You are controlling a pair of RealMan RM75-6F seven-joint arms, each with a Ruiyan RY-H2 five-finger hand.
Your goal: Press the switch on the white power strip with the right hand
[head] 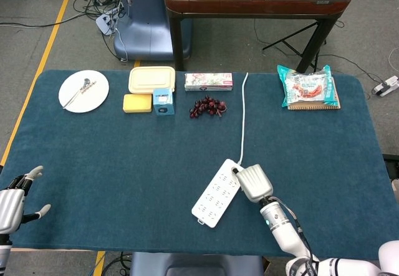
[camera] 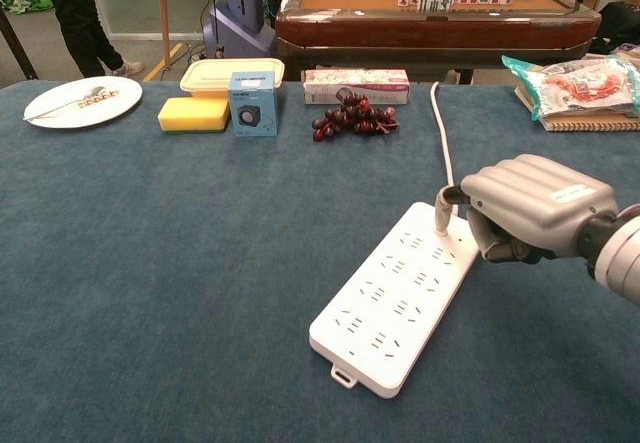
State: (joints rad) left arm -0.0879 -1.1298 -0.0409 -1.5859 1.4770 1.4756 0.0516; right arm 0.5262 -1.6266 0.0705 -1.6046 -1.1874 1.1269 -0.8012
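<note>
- Head view: the white power strip [head: 216, 192] lies slanted in the lower middle of the frame, on the blue table [head: 124, 157].
- The right hand [head: 251, 182] sits at the strip's upper right end, where the white cord [head: 243, 120] comes in.
- Its fingers are curled in tight, with one fingertip poking toward that end.
- The left hand [head: 14, 198] is at the lower left edge of the frame, fingers spread, holding nothing.
- Chest view: the right hand [camera: 535, 208] is in the right middle of the frame, fingers bunched like a fist.
- One fingertip [camera: 444, 203] points down at the strip's [camera: 395, 298] far end, where I think the switch is.
- I cannot tell if the tip really touches it, and I cannot see the switch itself.
- So I guess the press is happening now or just about to; no light shows that it worked.
- There is lots of open cloth around the strip.
- The grapes [camera: 350, 118], blue box [camera: 252, 103] and yellow sponge [camera: 194, 114] are well apart, in the upper part of the frame.
- The table's near edge is near the strip in the head view, so the arm has little room low down.
</note>
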